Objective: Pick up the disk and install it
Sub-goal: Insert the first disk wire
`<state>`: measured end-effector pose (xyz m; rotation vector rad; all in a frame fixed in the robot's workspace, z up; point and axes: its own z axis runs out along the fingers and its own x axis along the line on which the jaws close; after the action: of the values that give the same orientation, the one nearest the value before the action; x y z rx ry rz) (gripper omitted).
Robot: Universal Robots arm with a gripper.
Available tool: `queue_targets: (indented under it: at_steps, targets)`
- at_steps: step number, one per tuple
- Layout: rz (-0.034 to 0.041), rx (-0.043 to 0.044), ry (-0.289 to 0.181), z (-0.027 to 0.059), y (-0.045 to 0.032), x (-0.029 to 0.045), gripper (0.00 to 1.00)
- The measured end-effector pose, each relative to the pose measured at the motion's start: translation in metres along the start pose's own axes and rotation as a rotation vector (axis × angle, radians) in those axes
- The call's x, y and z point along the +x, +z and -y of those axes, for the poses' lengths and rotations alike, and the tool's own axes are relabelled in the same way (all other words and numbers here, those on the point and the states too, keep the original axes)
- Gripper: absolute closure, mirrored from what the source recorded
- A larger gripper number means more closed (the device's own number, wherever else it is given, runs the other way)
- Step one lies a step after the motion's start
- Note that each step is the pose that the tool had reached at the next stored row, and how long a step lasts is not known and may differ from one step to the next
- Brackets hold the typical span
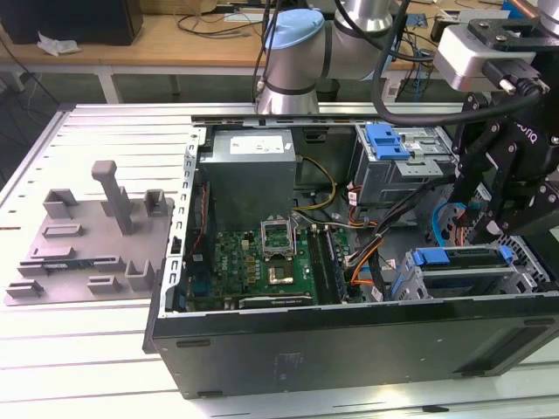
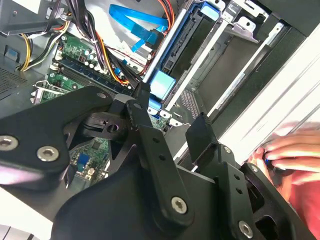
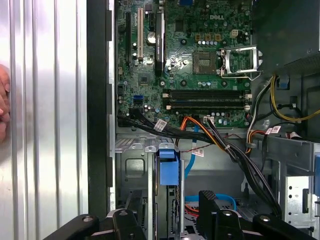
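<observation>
Blue-framed disk (image 3: 168,167) stands edgewise in the drive bay (image 3: 131,167) — just ahead of the gripper (image 3: 170,202), part open, holding nothing.

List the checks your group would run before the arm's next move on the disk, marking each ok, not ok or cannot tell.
1. Fingers open: ok; apart, gripping nothing.
2. Gripper lined up with the disk: ok; in the first wrist view its blue carrier lies between the fingers.
3. Disk fully seated in the bay: cannot tell.
4. Cables clear of the fingers: cannot tell; the bundle runs close by the bay.
5. People clear: not ok; a hand is over the table beside the case.
</observation>
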<state>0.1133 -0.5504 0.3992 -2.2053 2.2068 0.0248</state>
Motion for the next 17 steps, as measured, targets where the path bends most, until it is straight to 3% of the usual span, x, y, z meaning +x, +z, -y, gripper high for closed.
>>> queue_targets:
  at_steps: [8,9,11,12,14,17]
  targets:
    - [-0.0008,0.0000,0.000,0.0000,0.0003,-0.0001,0.44]
    - [-0.0120,0.0000,0.000,0.0000,0.0002,-0.0013,0.44]
    - [-0.0473,0.0000,0.000,0.0000,0.0004,-0.0068,0.44]
    - [-0.0790,0.0001,0.000,0.0000,0.0005,-0.0131,0.44]
    - [-0.1088,0.0000,0.000,0.0000,0.0007,-0.0222,0.44]
    - [-0.1616,0.0001,-0.001,0.0000,0.0015,-0.0521,0.44]
